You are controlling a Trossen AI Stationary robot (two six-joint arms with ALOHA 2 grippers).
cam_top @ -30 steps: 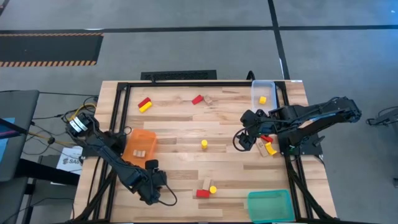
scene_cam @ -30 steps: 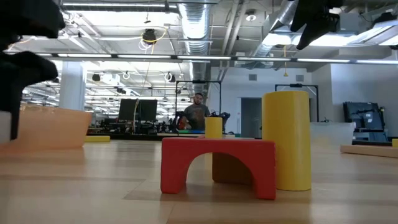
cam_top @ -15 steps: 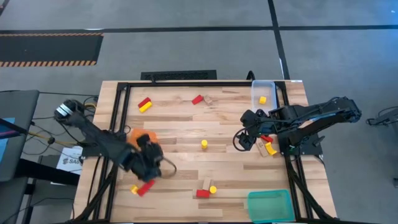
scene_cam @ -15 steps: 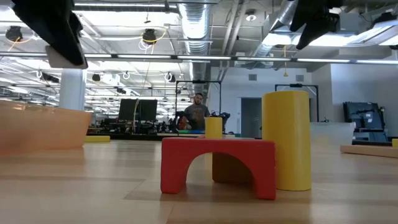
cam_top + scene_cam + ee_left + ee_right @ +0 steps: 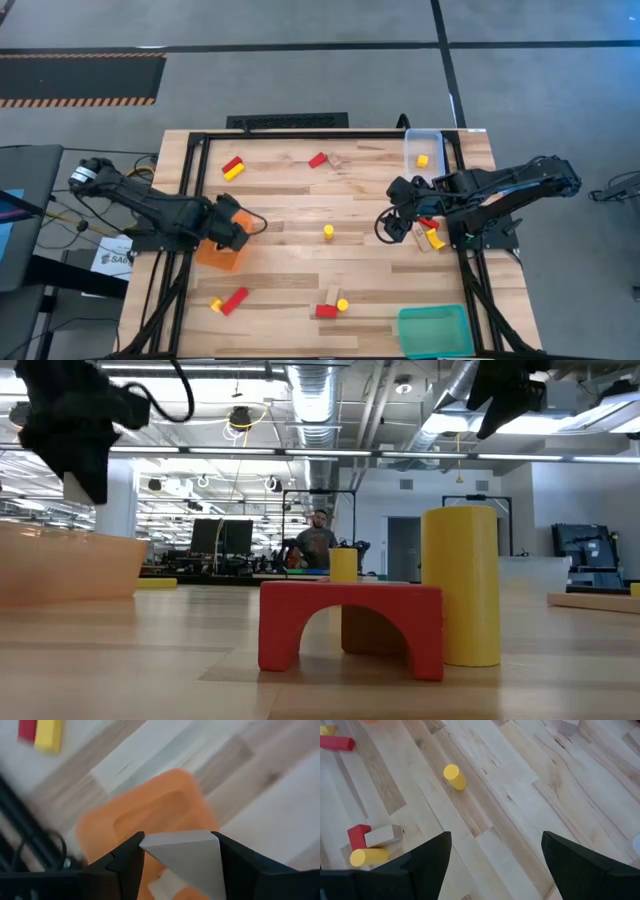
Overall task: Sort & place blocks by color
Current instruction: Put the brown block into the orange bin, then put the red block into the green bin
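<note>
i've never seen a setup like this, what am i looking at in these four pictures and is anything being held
This is a robot with two dark arms working at a wooden table, sorting toy blocks by colour.

One picture looks straight down from above. One sits at table height, so the red arch and yellow cylinder look huge. The other two come from cameras on each arm's wrist.

The left hand holds a plain wood block over the orange tray. The right hand is open and empty, hovering near the table's right side.

Red, yellow and wood blocks lie scattered on the table. A clear tray at the far edge holds a yellow block, and a green tray sits at the near right corner.
</note>
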